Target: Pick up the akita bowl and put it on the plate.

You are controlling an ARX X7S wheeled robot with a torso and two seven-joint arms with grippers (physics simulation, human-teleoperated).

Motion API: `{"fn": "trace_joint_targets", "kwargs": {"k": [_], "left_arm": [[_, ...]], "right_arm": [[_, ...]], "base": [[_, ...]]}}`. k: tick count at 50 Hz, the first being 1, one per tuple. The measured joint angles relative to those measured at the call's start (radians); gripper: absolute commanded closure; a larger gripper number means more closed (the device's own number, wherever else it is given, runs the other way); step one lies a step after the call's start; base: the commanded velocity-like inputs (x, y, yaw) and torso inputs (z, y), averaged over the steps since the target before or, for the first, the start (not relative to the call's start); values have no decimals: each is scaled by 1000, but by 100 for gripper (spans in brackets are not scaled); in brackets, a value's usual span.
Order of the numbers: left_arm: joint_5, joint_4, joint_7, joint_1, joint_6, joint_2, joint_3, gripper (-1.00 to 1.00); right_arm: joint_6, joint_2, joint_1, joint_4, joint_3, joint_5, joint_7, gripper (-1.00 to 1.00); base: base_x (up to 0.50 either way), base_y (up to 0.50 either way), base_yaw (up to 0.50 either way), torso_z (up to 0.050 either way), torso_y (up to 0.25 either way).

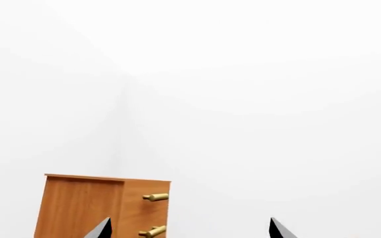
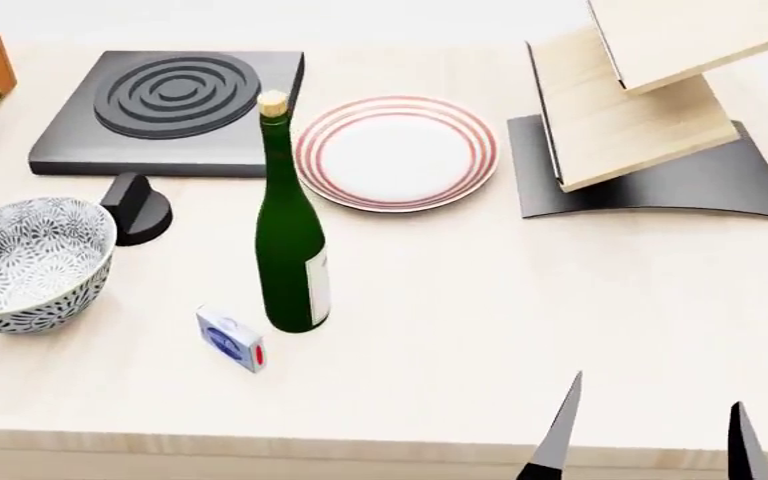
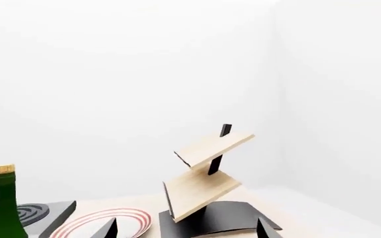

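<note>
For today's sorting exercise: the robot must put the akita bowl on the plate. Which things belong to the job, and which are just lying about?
Belong to the job:
akita bowl
plate

Lying about:
wine bottle
burner
black knob
small box
wooden rack
cabinet
</note>
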Motion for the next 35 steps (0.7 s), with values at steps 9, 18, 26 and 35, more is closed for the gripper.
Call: {"fn": "trace_joint_targets", "kwargs": {"k": [9, 18, 26, 35], "left_arm": [[1, -7, -6, 3, 8, -5, 10, -100], [-2, -12, -12, 5, 17, -11, 17, -100], [-3, -17, -17, 7, 25, -17, 23, -100], [-2, -18, -23, 8, 29, -22, 29, -100]], "right_arm": [[-34, 10, -13, 1, -27, -41, 6, -100], [-46, 18, -15, 8, -43, -54, 11, -100], [-50, 22, -14, 13, -53, -56, 14, -100], [-54, 27, -14, 19, -61, -56, 19, -100]], "base": [[412, 0, 0, 0, 0], [435, 0, 0, 0, 0], [405, 0, 0, 0, 0], [377, 0, 0, 0, 0]]}}
